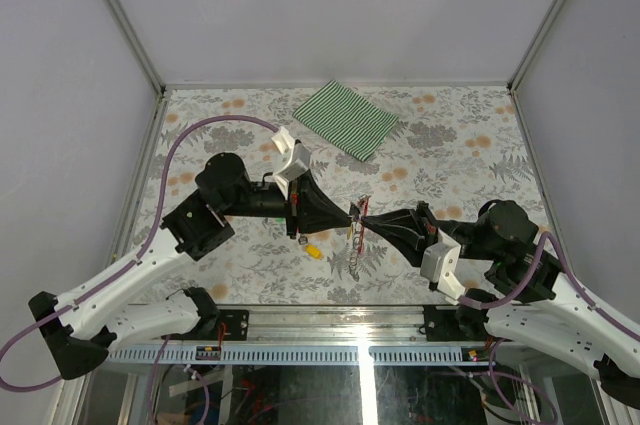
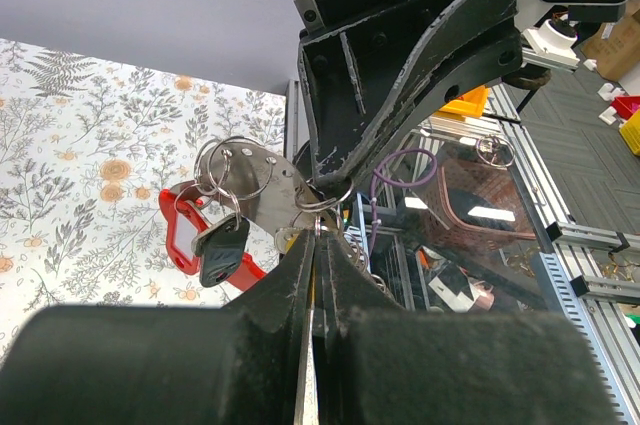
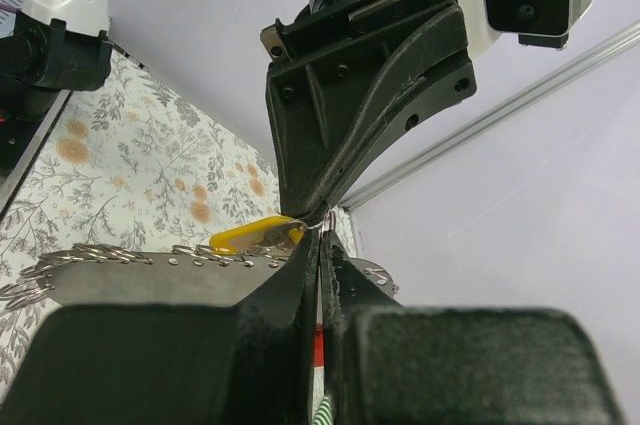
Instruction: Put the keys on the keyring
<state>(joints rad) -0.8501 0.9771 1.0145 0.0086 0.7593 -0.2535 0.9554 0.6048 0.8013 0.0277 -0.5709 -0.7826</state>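
Note:
Both grippers meet tip to tip above the table's middle. The keyring [image 1: 353, 241] hangs between them: a silver plate [image 2: 262, 190] with several small rings, a red tag [image 2: 180, 235] and a dark key [image 2: 222, 253]. My right gripper [image 3: 320, 240] is shut on a ring at the plate's edge [image 3: 170, 277]. My left gripper [image 2: 318, 240] is shut on a yellow key, whose head [image 3: 248, 236] sticks out beside the fingertips while its silver blade runs between the fingers. Another yellow key [image 1: 313, 251] lies on the table below the left gripper [image 1: 345, 213].
A green striped cloth [image 1: 346, 117] lies flat at the back centre of the flowered tabletop [image 1: 450, 145]. Grey walls close off the left, right and far sides. The arm bases sit on the metal rail [image 1: 330, 330] at the near edge.

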